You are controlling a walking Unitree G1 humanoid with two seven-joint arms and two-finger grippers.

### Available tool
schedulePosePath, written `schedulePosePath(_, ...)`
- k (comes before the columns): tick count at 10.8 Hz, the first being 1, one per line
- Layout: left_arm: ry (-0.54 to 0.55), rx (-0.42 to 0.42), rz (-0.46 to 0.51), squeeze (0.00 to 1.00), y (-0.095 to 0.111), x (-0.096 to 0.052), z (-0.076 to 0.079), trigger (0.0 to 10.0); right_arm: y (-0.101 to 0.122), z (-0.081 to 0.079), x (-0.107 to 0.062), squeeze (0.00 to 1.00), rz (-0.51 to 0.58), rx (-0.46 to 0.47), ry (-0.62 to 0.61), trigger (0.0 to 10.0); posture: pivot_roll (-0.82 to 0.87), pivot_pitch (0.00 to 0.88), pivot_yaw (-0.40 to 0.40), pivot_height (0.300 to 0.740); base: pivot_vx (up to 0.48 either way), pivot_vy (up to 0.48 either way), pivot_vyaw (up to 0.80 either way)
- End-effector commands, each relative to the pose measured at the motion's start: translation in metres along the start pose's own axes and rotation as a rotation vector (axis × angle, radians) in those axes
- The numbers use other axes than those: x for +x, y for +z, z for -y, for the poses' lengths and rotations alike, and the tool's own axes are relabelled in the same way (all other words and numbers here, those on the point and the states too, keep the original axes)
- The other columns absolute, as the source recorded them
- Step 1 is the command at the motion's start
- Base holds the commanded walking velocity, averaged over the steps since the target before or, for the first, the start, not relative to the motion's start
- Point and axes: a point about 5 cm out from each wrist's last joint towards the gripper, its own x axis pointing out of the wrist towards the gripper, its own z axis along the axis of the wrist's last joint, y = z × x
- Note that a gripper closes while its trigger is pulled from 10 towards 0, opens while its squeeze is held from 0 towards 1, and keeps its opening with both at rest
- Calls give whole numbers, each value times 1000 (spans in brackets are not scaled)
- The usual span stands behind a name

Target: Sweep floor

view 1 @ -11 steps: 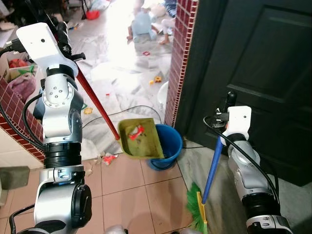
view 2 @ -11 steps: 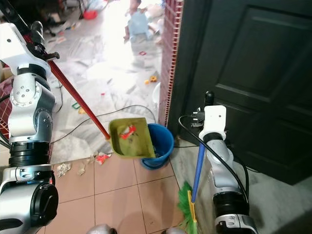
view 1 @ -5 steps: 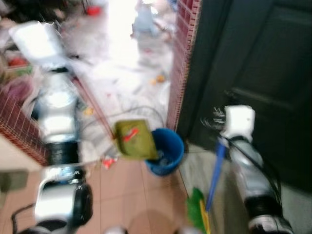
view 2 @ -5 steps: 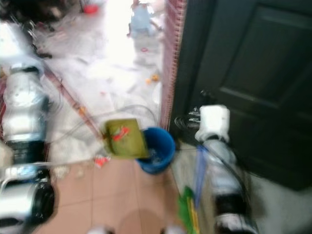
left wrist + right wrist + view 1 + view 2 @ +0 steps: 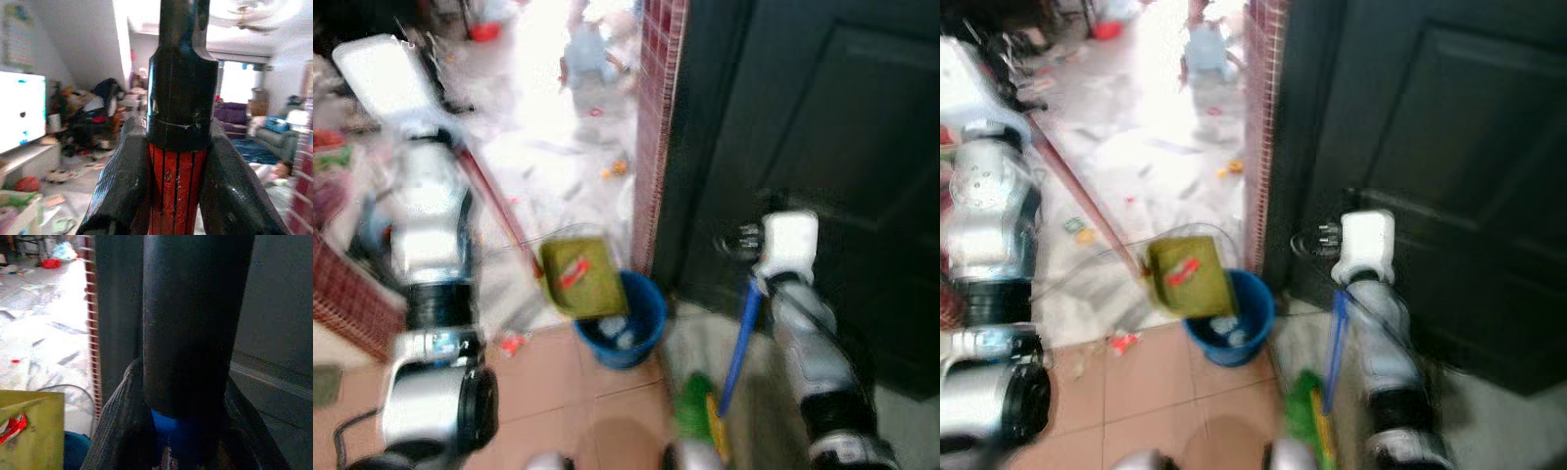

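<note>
Head views are motion-blurred, so small litter and edges are hard to make out; the broom's bristle end is smeared and cut off near the bottom edge.

One dustpan (image 5: 582, 276), olive green, tilted over one blue bucket (image 5: 619, 321), its lower edge over the bucket rim. One red scrap (image 5: 573, 270) lies on the pan. Pale bits inside the bucket can't be identified. One dustpan handle (image 5: 175, 161), red with a black cap, is clamped between the left gripper (image 5: 176, 181) fingers at upper left, running down diagonally to the pan.

One broom (image 5: 729, 367), blue pole with green bristles, stands near upright by the dark door (image 5: 842, 147). The right gripper (image 5: 188, 431) is closed around the pole just under its black top grip.

One small red litter piece (image 5: 512, 343) sits on the terracotta floor tiles (image 5: 548, 392) left of the bucket. Further litter on the bright floor beyond is too washed out to count. A person sits on the floor far back, barely visible.

Versus a second ago: the whole view has shifted and blurred, camera moving; the pan sits a little further over the bucket, both grips unchanged.
</note>
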Motion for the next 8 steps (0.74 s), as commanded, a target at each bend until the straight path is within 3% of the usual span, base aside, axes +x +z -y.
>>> schedulePosePath(1,-6,-11,111,0,23,5,-1,10000,11,-2,3,0,42,-28,11,10000,-121,0,6,740,0,0,0)
schedulePosePath(4,-126,45,101,0,8,-9,20,10000,11,-2,4,0,45,-30,11,10000,-125,0,6,740,0,0,0)
schedulePosePath(8,-324,113,139,0,-9,-36,60,10000,14,-4,5,0,54,-29,14,10000,-124,0,4,740,0,0,0)
